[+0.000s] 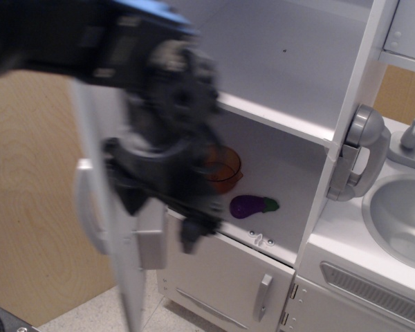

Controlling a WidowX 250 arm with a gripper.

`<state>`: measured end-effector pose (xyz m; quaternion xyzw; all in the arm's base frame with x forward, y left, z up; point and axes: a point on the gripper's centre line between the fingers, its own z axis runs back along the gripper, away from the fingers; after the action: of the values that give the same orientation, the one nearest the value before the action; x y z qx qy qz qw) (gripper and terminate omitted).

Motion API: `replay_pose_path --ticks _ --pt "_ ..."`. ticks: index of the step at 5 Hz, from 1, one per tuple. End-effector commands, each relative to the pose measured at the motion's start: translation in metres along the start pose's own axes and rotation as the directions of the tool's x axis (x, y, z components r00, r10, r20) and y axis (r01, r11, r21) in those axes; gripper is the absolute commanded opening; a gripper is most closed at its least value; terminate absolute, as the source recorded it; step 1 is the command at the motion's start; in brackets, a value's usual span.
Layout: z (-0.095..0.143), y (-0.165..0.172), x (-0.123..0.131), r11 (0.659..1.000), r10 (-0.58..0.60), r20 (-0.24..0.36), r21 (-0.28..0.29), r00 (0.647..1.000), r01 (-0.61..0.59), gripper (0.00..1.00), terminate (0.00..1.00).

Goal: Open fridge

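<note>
observation.image: fridge (pixel 290 90) stands at centre, upper door (pixel 114 228) swung wide at left, edge-on. Tool (pixel 162 207) is motion-blurred; you cannot tell its grip. Door likely light, rigid, hinged; take its curved handle (pixel 90 214).

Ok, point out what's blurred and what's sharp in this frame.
In the observation.image view, the gripper and the fridge door's edge are smeared by motion blur; the purple toy eggplant, orange cup and sink stay fairly sharp.
</note>
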<state>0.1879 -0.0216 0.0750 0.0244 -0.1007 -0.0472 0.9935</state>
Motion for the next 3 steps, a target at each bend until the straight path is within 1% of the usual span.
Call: replay_pose_path --ticks 1,2,3 --pt "0.016 0.073 -0.007 0.998 0.048 0.084 0.027 0.995 -0.050 1.00 0.00" --pt "0.010 0.107 -0.003 0.997 0.064 0.120 0.038 0.991 -0.070 1.00 0.00" --pt "0.005 0.131 0.003 0.995 0.085 0.151 0.044 0.985 -0.093 1.00 0.00"
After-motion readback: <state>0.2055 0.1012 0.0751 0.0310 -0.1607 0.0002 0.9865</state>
